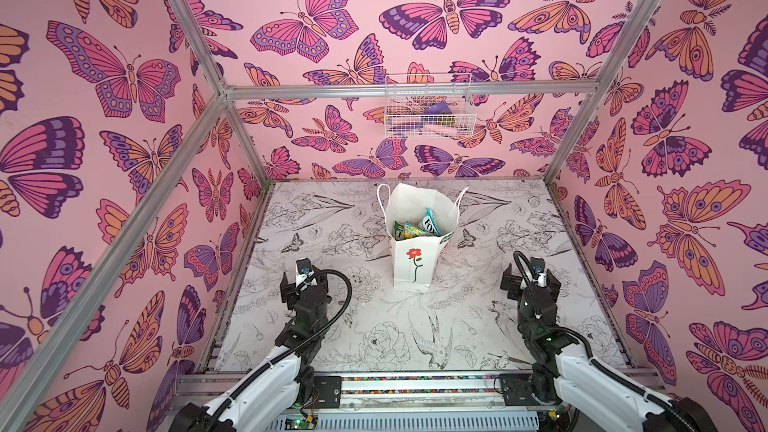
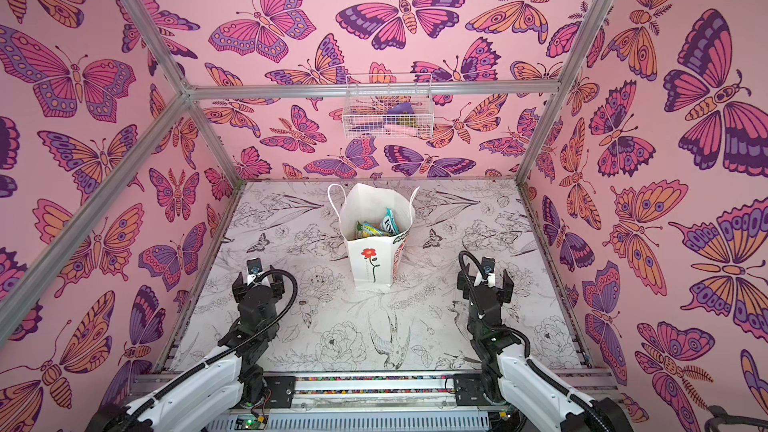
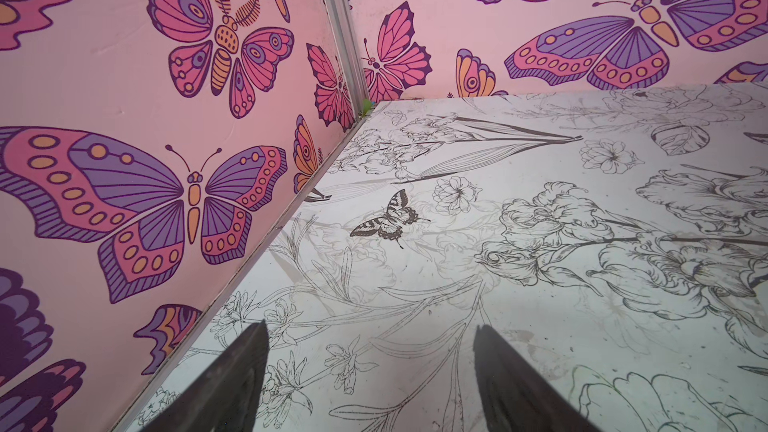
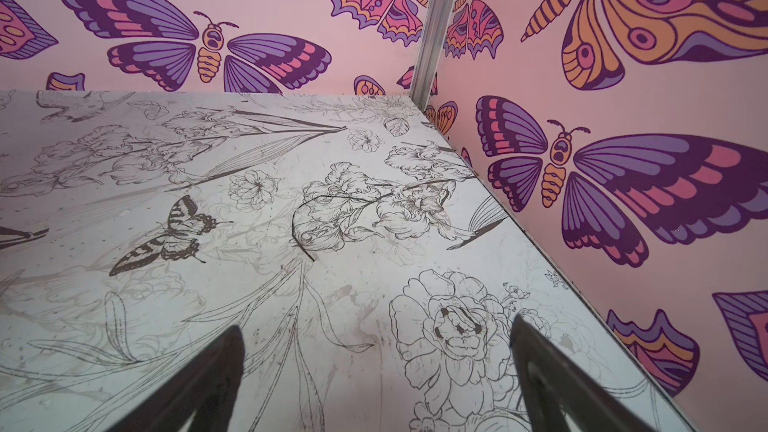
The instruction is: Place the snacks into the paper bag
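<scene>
The left gripper (image 3: 369,326) is being held open, empty. Centrally, the snacks (image 1: 419,227) are being cradled inside the upright paper bag (image 1: 411,263): light, slippery, probably best pinched by a sealed edge. The right gripper (image 4: 376,322) is being held open too.

snacks (image 1: 419,228) half hidden inside paper bag (image 1: 411,274), basket (image 1: 428,130) contents unclear

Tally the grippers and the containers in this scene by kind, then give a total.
Grippers: 2, the left gripper and the right gripper, both open.
Paper bags: 1, the paper bag with snacks inside.
Wire baskets: 1, the wire basket on the back wall.
Total: 4.
</scene>
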`<state>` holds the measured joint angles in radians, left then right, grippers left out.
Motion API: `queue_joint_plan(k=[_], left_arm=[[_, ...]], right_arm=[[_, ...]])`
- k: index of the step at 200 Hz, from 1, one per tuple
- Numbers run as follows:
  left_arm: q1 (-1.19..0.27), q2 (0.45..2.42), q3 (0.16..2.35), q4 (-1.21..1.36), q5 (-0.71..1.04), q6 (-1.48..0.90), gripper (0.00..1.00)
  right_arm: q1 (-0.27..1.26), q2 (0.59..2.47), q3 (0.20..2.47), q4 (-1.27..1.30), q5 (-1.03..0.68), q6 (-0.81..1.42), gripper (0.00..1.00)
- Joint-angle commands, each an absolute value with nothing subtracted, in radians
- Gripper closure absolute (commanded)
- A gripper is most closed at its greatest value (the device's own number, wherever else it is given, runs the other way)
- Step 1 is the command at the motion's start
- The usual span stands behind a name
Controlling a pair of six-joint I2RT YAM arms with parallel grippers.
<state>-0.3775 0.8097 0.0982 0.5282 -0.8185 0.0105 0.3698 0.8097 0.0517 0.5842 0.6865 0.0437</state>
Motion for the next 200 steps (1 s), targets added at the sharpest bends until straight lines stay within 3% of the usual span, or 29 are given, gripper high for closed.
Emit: queue_joint_plan(k=[1,100,200], left_arm=[[-0.358,0.839,0.083,0.612,-0.78,0.008,0.21],[-0.286,0.972,0.105,0.711,-0.711,-0.001,0.2],[-0.236,1.125,0.083,0.994,-0.675,0.011,0.19]], right_arm=[[0.352,0.849,0.06,0.688,0.672,0.032,0.01],[0.298,1.083,0.127,0.874,0.637,0.029,0.01],[0.243,1.225,0.106,1.107,0.583,0.018,0.01]])
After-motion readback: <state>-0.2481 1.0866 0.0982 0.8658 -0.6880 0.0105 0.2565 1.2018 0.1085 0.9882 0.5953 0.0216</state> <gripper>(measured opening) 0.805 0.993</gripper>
